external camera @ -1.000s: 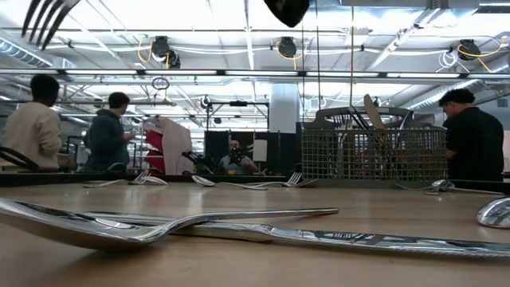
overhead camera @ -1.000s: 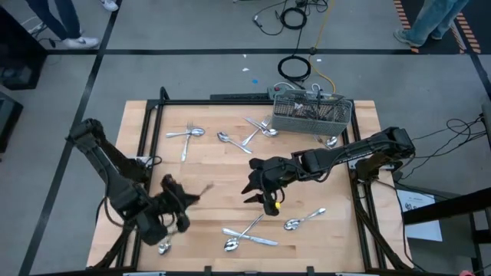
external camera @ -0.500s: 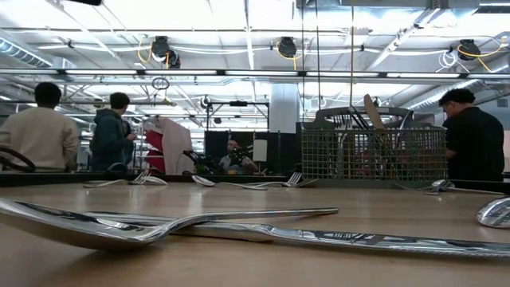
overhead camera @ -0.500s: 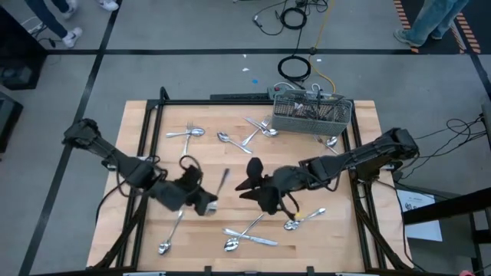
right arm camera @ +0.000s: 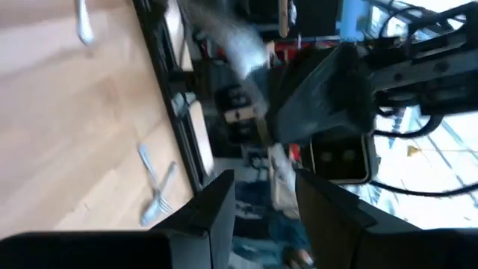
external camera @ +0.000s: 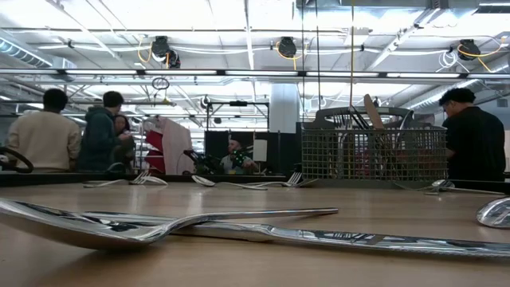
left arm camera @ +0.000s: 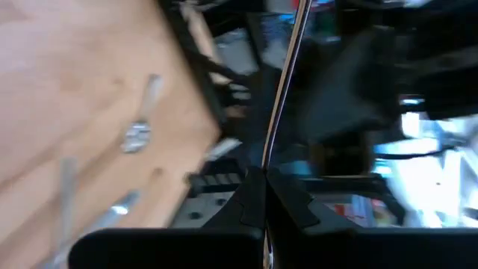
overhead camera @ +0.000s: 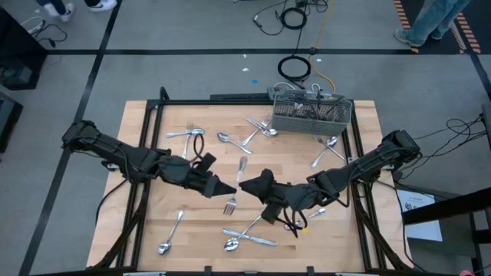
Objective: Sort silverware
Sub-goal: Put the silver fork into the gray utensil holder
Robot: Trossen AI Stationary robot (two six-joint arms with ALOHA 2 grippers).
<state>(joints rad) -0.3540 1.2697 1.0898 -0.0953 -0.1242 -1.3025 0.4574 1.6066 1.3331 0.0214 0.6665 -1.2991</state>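
Note:
Above the table's middle, a silver fork (overhead camera: 239, 172) hangs between my two grippers. Coming from the table's left, my left gripper (overhead camera: 227, 188) is shut on it; the left wrist view shows the fork (left arm camera: 287, 67) edge-on, running away from that gripper (left arm camera: 263, 175). Facing it from the right, my right gripper (overhead camera: 244, 184) stands open close beside the fork, its fingers apart in the right wrist view (right arm camera: 263, 196). Other silverware lies flat on the wood: a spoon (overhead camera: 173, 234) at the near left and crossed pieces (overhead camera: 245, 234) at the near middle. My left gripper pinches the fork's shaft (left arm camera: 267, 153) between its two fingers, about midway along. The fingers come roughly level from the table's left and lie across the shaft. The fork is lifted clear of the table, its tines (overhead camera: 229, 207) toward the near edge. Whether my right gripper touches the fork, I cannot tell.
A grey wire-mesh basket (overhead camera: 311, 113) holding utensils stands at the far right. Loose forks and spoons lie near the far edge (overhead camera: 188, 133) (overhead camera: 257, 132) and at the right (overhead camera: 326, 149). In the low view a spoon (external camera: 103, 227) lies close by. People stand in the room behind.
My left gripper has carried the fork up and from the near left toward the table's middle, rolling its wrist; the fork now lies tines toward the near edge. My right gripper has rolled about and risen almost straight up, so that it faces the fork.

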